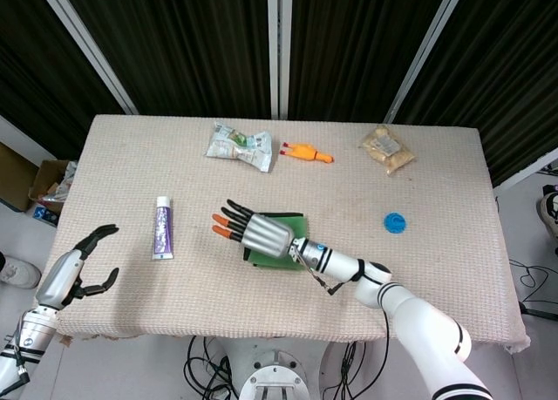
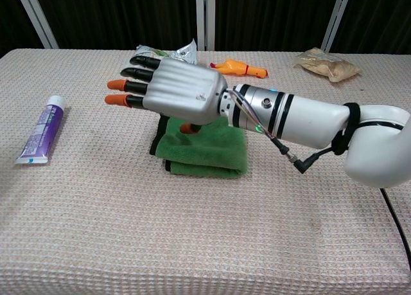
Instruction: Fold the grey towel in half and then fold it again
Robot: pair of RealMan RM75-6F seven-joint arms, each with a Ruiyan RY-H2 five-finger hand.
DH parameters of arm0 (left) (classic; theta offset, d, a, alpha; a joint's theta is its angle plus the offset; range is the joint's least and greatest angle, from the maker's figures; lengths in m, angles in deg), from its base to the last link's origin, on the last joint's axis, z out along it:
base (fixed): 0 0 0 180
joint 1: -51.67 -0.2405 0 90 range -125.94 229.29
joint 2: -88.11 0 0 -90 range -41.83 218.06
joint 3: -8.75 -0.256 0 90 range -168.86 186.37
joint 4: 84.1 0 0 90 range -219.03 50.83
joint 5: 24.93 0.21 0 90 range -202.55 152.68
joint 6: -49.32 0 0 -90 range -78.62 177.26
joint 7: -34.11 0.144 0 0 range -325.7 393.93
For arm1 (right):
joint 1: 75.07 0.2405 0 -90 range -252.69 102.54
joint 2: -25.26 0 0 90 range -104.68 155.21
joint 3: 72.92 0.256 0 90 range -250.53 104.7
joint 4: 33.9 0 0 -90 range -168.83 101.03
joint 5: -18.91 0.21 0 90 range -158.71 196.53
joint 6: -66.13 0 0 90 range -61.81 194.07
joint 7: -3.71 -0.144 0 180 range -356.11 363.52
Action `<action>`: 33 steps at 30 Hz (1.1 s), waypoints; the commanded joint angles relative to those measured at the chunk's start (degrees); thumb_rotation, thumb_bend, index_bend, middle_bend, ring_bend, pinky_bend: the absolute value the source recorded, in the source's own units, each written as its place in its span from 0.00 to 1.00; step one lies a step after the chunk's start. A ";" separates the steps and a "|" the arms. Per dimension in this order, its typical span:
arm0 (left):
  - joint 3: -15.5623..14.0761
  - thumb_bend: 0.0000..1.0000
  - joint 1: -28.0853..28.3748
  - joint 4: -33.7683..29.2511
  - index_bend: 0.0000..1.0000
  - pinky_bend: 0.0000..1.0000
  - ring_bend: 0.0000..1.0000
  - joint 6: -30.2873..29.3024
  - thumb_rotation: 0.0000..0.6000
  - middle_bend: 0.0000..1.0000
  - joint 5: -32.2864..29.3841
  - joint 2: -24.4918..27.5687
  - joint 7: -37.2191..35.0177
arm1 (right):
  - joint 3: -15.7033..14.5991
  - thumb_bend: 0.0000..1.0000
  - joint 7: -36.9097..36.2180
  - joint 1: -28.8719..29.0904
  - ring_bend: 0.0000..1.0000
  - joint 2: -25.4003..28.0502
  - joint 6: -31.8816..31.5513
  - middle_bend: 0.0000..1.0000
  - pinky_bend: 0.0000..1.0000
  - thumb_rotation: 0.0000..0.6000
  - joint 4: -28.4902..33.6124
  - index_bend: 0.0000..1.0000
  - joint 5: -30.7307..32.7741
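The towel (image 1: 286, 218) (image 2: 207, 151) looks green, not grey. It lies folded into a thick small pad at the middle of the table. My right hand (image 1: 256, 233) (image 2: 172, 93) hovers just above the pad's left part, palm down, fingers stretched out flat toward the left and holding nothing. Its thumb tip shows under the palm, close over the cloth. My left hand (image 1: 76, 271) hangs off the table's near left corner, fingers apart and loosely curved, empty. The chest view does not show it.
A purple toothpaste tube (image 1: 162, 227) (image 2: 42, 129) lies left of the towel. Along the far edge are a crumpled packet (image 1: 240, 145) (image 2: 160, 57), an orange rubber chicken (image 1: 305, 152) (image 2: 237, 68) and a snack bag (image 1: 388, 149) (image 2: 324, 63). A blue cap (image 1: 395, 222) sits at the right.
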 commanded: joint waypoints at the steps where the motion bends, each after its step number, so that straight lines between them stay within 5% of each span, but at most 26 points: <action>1: 0.24 0.39 -0.25 -0.16 0.14 0.13 0.12 -0.75 1.00 0.08 -0.05 0.29 0.49 | 1.97 0.07 2.09 -2.86 0.00 4.05 -4.39 0.00 0.00 1.00 4.47 0.00 1.76; 5: 1.06 0.39 -0.78 0.49 0.14 0.13 0.12 -1.85 1.00 0.09 -1.64 -0.07 4.61 | 3.92 0.13 5.24 -8.79 0.00 11.84 -10.66 0.04 0.00 1.00 14.51 0.00 4.49; 9: 2.78 0.39 -1.32 2.53 0.16 0.13 0.12 -3.49 1.00 0.10 -5.13 -2.44 15.77 | 4.36 0.21 7.26 -17.40 0.02 23.04 -16.29 0.15 0.02 1.00 31.60 0.08 8.30; 14: 4.64 0.36 -1.87 6.39 0.18 0.13 0.12 -7.30 1.00 0.11 -8.26 -6.85 34.34 | 2.19 0.26 7.02 -28.68 0.09 37.02 -21.08 0.21 0.06 1.00 50.87 0.26 14.02; 18: 4.24 0.33 -2.31 5.68 0.18 0.13 0.12 -7.29 1.00 0.11 -7.82 -6.60 33.76 | -1.63 0.26 -0.52 -36.04 0.07 46.61 -22.56 0.19 0.05 1.00 61.77 0.23 16.71; 25: 2.71 0.22 -4.61 3.79 0.18 0.13 0.12 -10.32 1.00 0.11 -4.98 -6.46 31.89 | -7.14 0.26 -10.47 -46.86 0.00 53.84 -26.38 0.05 0.00 1.00 66.15 0.02 16.75; 33: 1.57 0.20 -8.25 4.03 0.18 0.13 0.12 -16.52 1.00 0.11 -1.86 -8.43 34.45 | -7.57 0.27 -16.69 -50.82 0.00 53.86 -26.17 0.02 0.00 1.00 61.88 0.00 12.45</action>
